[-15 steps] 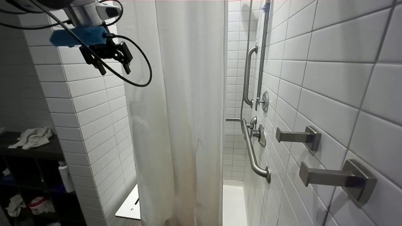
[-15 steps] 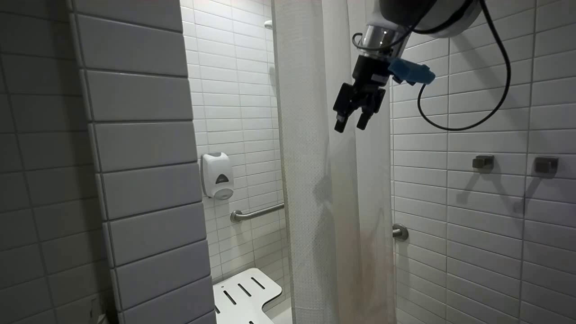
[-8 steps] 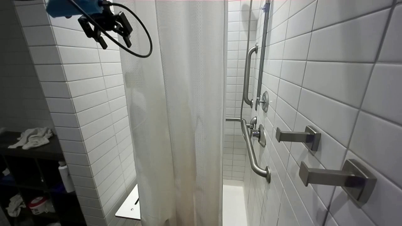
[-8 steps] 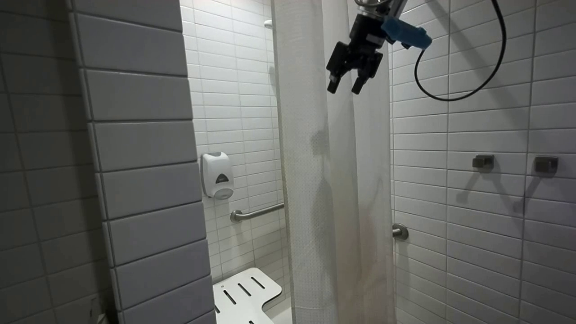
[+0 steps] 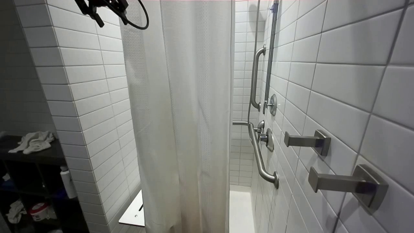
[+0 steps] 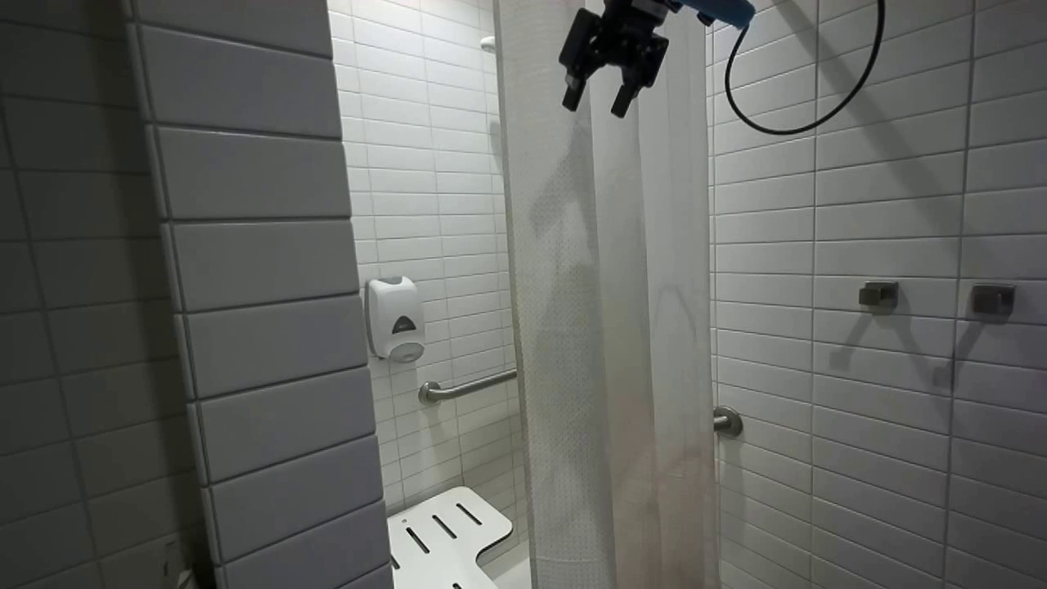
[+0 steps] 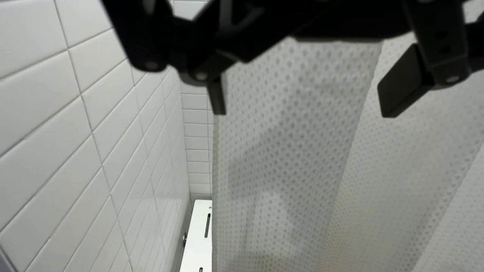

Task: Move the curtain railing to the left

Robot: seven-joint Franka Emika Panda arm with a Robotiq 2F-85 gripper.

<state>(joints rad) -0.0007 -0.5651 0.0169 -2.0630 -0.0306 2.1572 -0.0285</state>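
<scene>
Hanging at upper centre of an exterior view, the gripper [image 6: 595, 108], fingers [image 6: 573, 93] spread and empty, fronts the curtain [image 6: 626, 327], contact undetermined.

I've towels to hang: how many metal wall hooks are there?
2: a nearer hook and a farther hook, both on the tiled wall at picture right in an exterior view. Others may be hidden.

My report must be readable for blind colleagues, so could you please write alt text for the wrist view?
The robot's black jaws stand open at the top, seen against an off-white, dotted shower curtain hanging in folds. A white-tiled wall fills most of the left; past the curtain's left edge shows part of a slotted white shower bench.
</scene>
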